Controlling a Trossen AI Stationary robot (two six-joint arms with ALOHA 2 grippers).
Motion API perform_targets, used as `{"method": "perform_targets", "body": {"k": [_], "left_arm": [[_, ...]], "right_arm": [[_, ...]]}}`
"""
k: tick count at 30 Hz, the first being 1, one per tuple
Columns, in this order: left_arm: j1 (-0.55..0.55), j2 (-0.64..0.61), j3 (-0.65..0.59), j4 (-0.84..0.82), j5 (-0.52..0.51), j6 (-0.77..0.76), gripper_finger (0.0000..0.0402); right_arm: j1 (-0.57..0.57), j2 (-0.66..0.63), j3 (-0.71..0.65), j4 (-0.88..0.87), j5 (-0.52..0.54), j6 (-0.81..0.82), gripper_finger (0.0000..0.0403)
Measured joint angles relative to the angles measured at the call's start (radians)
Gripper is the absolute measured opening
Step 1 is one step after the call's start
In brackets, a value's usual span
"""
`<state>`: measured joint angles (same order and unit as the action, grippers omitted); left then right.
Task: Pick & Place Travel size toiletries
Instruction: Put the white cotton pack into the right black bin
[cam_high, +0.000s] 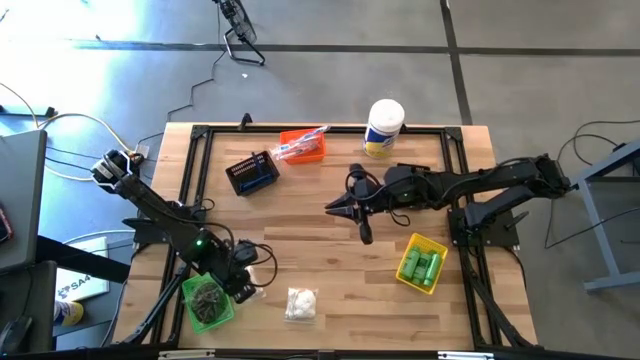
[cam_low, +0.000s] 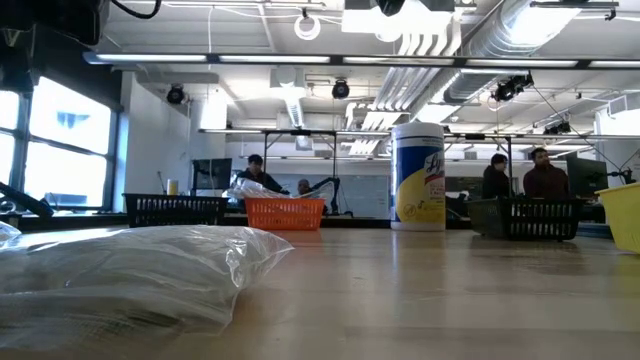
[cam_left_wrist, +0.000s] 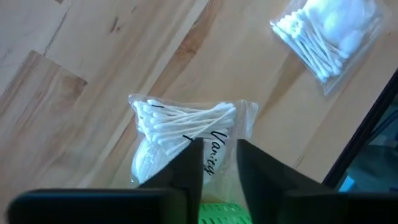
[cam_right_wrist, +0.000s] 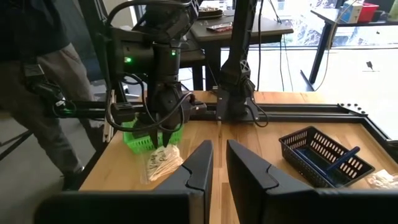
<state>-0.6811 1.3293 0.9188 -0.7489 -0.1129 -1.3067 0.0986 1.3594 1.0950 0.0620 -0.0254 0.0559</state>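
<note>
A clear bag of cotton swabs and white puffs (cam_left_wrist: 180, 124) lies on the wood right beside the green bin (cam_high: 190, 290), which holds dark round bundles. My left gripper (cam_left_wrist: 217, 144) points steeply down over the bag's end nearest the bin, open, its fingers over that end (cam_right_wrist: 163, 160). A second such bag (cam_high: 300, 303) lies farther right along the near edge. My right gripper (cam_right_wrist: 219, 146) hovers level at mid-table (cam_high: 332, 208), open by a narrow gap with nothing between its fingers. My left gripper's fingers (cam_left_wrist: 189, 165) are over the bag's end by the green bin, where the writing is (cam_left_wrist: 214, 152). The bag lies flat on the table. Whether the fingertips touch the plastic, I cannot tell.
A yellow bin (cam_high: 440, 250) with green mini bottles stands at the near right. An orange bin (cam_high: 303, 148) with clear packets, a black bin (cam_high: 252, 173) and a tall white canister (cam_high: 383, 128) stand along the far side. People show beyond the table in the low view.
</note>
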Motion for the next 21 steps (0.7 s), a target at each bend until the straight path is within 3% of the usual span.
{"method": "perform_targets", "body": {"k": [12, 21], "left_arm": [[0.0, 0.0, 0.0, -0.007, -0.001, -0.007, 0.023], [0.0, 0.0, 0.0, 0.0, -0.034, -0.011, 0.0253]], "right_arm": [[0.0, 0.0, 0.0, 0.0, 0.0, -0.007, 0.0038], [0.0, 0.0, 0.0, 0.0, 0.022, -0.009, 0.0038]]}}
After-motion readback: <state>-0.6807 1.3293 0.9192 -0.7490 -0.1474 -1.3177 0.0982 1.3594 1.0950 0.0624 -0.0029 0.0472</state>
